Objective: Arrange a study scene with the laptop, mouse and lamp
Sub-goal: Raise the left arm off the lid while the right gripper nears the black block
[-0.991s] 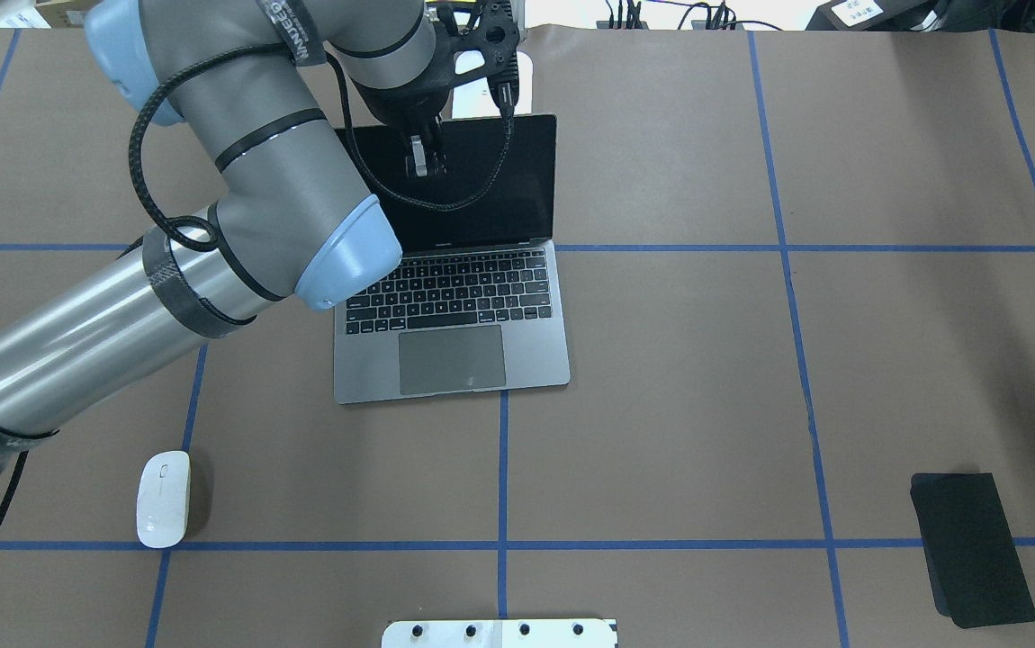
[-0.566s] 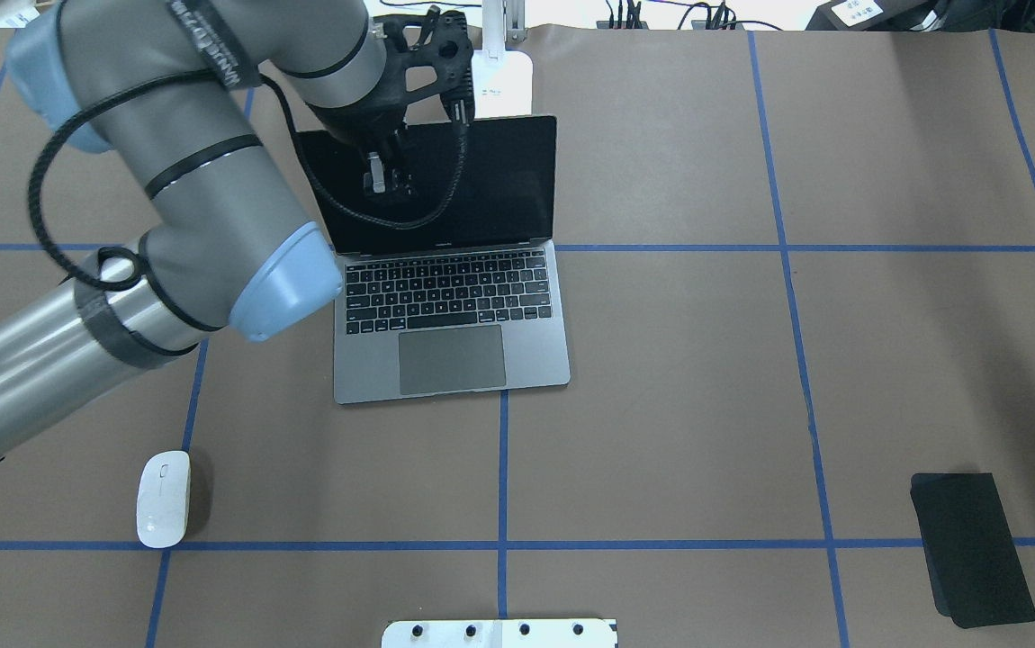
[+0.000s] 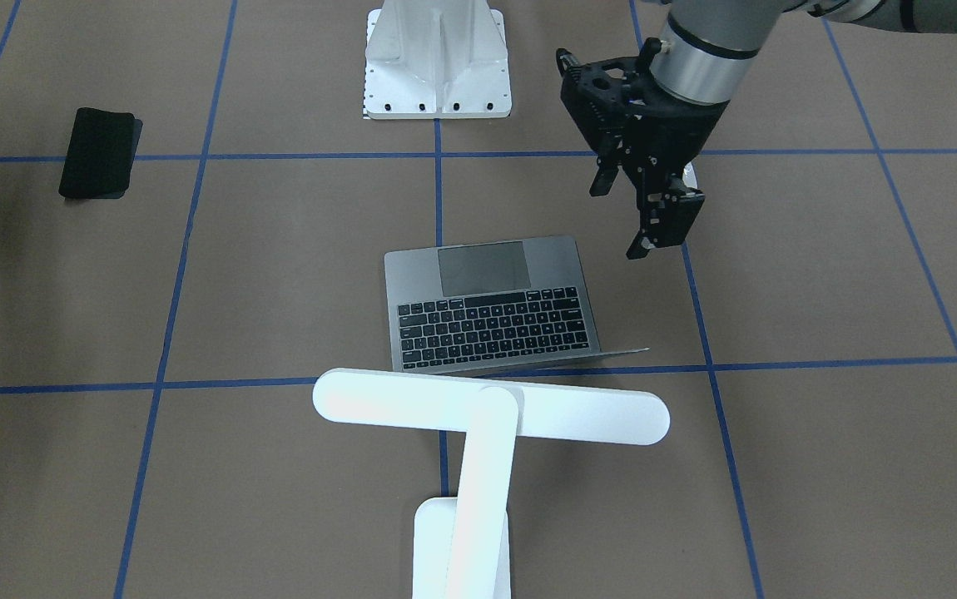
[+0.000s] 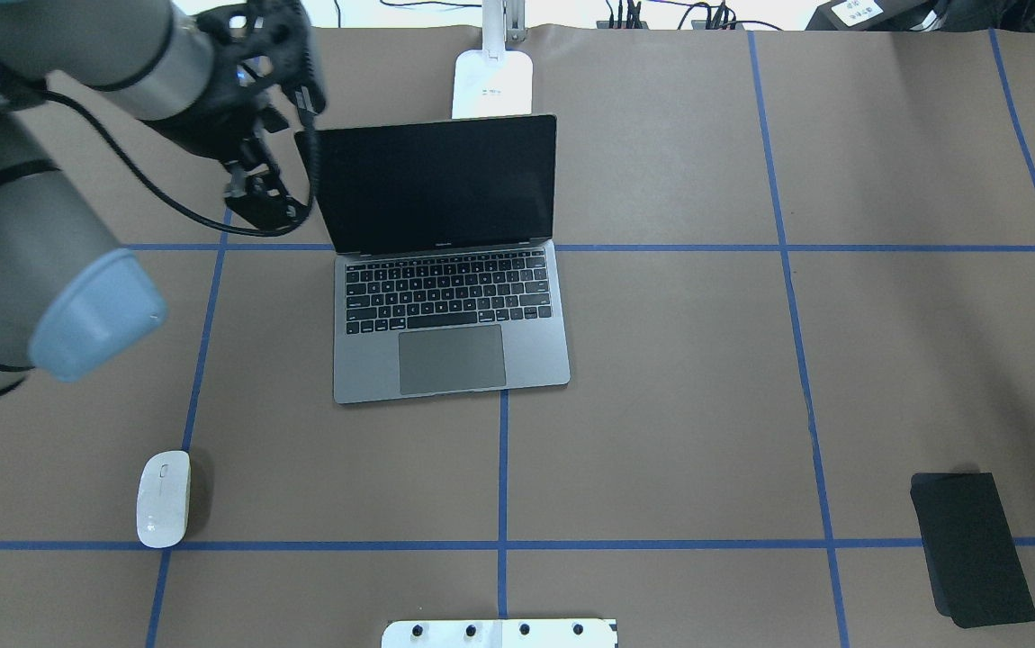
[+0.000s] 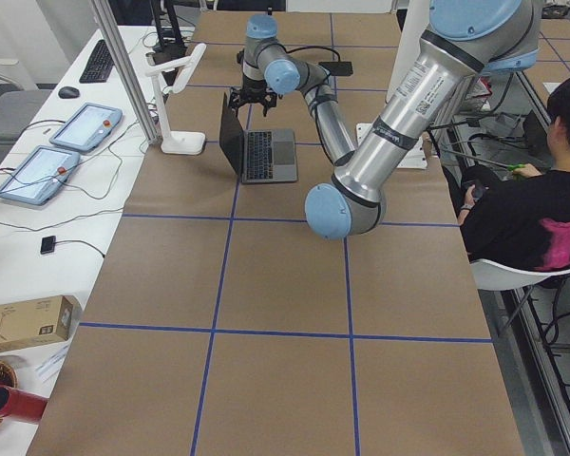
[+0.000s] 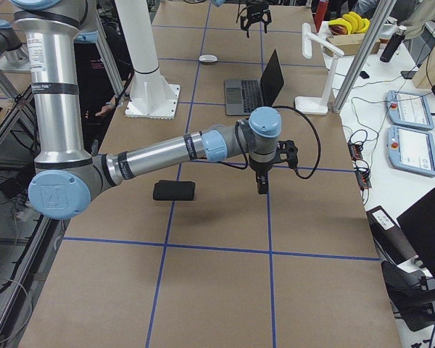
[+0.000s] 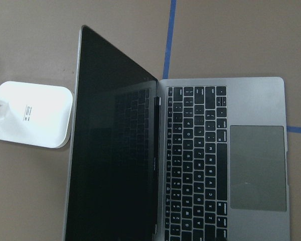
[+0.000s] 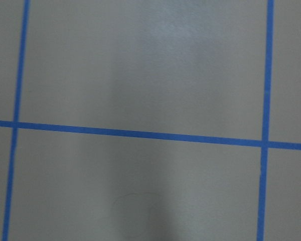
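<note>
Mouse (image 4: 163, 499) lies near the robot's edge of the table (image 4: 661, 405) on its left, long axis pointing at the robot, well apart from the left gripper (image 4: 258, 202), whose fingers stand apart and empty beside the open laptop (image 4: 450, 297); the right gripper (image 6: 262, 185), fingers unreadable, hangs farther off.

One laptop (image 4: 445, 301), one mouse (image 4: 163, 499), one lamp (image 3: 491, 416), one black mat (image 4: 972, 549), one white bracket (image 3: 437, 62).

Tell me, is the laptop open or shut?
Open. On the laptop, the dark screen stands raised behind the exposed keyboard and trackpad.
</note>
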